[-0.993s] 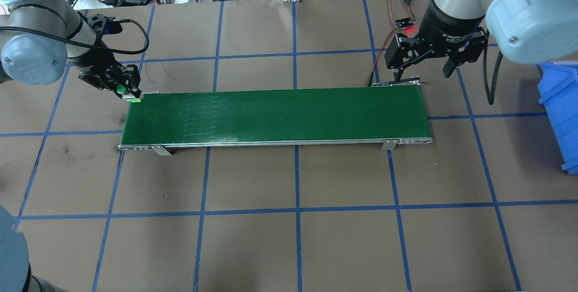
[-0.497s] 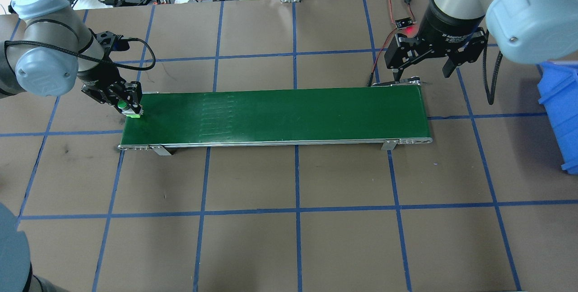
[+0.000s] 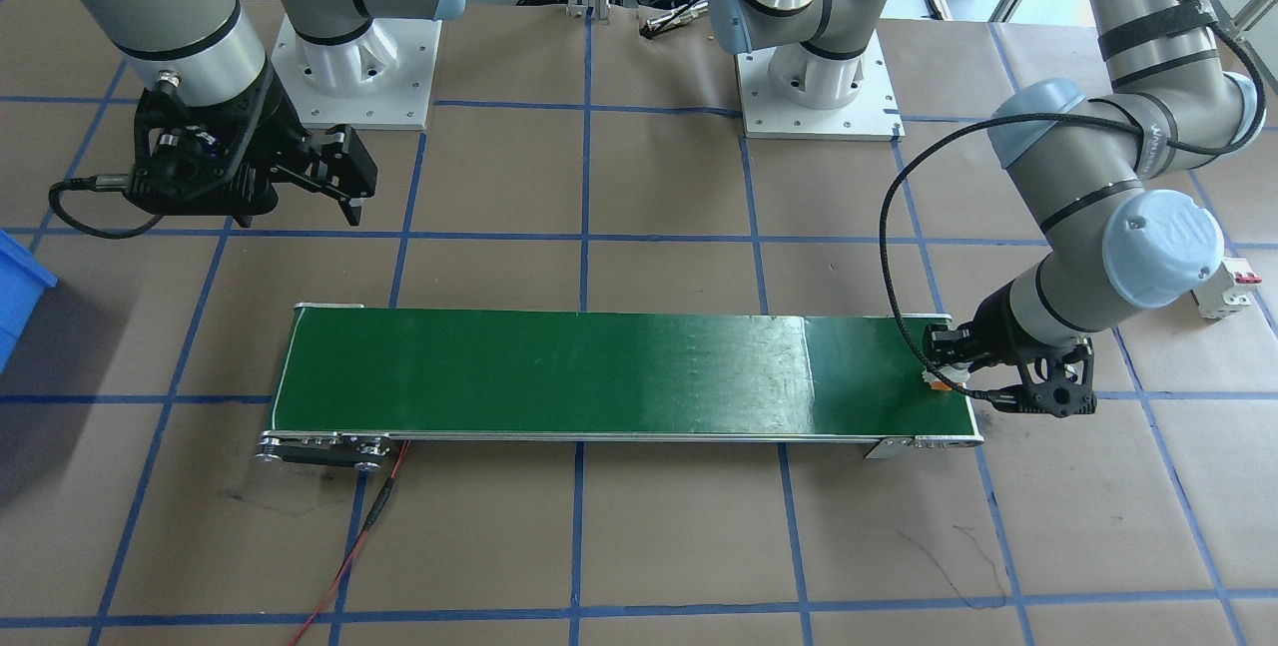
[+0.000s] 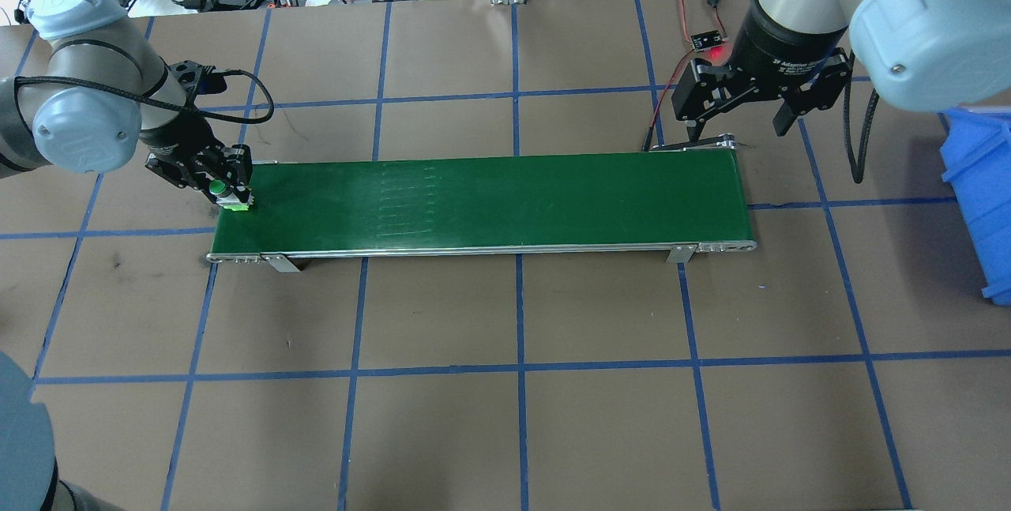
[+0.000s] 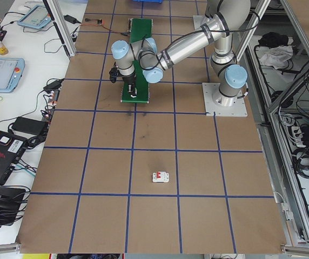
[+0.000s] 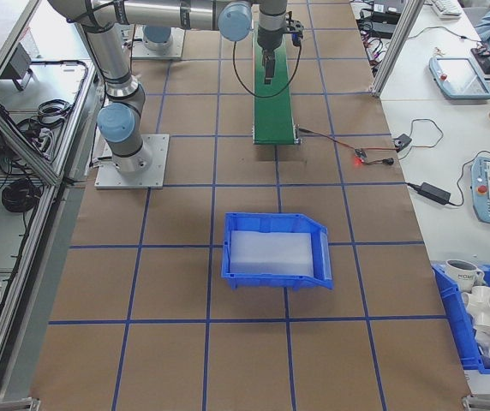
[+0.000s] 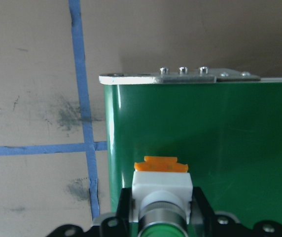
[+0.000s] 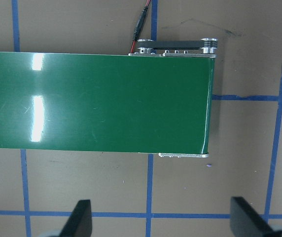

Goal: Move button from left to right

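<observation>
Over the green conveyor belt (image 4: 482, 203), at its left end, my left gripper (image 4: 223, 187) has its fingers clamped on the button (image 7: 161, 190). I should lower it flat, then release gently. My right gripper (image 4: 738, 112) hangs spread, empty, above the belt's right end.

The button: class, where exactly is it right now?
In the overhead view the button sits at the left, clamped in the left gripper over the left end of the green conveyor belt; the left wrist view shows its orange base above the belt.
</observation>
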### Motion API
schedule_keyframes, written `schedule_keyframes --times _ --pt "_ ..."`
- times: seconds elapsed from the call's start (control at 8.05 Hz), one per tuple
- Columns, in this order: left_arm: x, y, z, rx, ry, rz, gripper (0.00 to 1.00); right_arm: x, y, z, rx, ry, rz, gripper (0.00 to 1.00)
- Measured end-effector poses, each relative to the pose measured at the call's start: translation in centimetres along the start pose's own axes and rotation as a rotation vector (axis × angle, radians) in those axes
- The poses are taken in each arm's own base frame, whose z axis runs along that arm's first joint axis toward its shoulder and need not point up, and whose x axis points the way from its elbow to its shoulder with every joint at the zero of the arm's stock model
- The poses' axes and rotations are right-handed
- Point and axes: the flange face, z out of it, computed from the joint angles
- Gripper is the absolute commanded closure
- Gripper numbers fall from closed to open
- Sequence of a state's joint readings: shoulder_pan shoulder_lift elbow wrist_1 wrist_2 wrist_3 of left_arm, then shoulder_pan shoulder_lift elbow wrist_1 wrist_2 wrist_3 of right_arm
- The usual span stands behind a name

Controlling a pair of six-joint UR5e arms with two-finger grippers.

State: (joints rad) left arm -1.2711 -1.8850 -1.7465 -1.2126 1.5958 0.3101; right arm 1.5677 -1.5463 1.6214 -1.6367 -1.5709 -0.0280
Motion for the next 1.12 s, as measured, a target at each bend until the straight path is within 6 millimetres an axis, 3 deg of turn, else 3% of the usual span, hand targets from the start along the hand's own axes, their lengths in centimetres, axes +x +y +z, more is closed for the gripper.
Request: schedule_keyframes --times 0.37,0.75,1.12 --pt "1.3 0.4 -1.4 0.017 -0.004 -0.047 0.0 0.0 0.0 0.0 0.0 0.0 0.0 0.0" --pt "4.8 3.2 -6.9 0.07 -0.029 -0.075 0.0 0.0 0.0 0.0 0.0 0.001 0.002 0.0" --pt "8.8 6.4 -10.8 0.092 -0.028 -0.085 0.0 0.0 0.0 0.1 -0.001 0.002 0.002 0.0"
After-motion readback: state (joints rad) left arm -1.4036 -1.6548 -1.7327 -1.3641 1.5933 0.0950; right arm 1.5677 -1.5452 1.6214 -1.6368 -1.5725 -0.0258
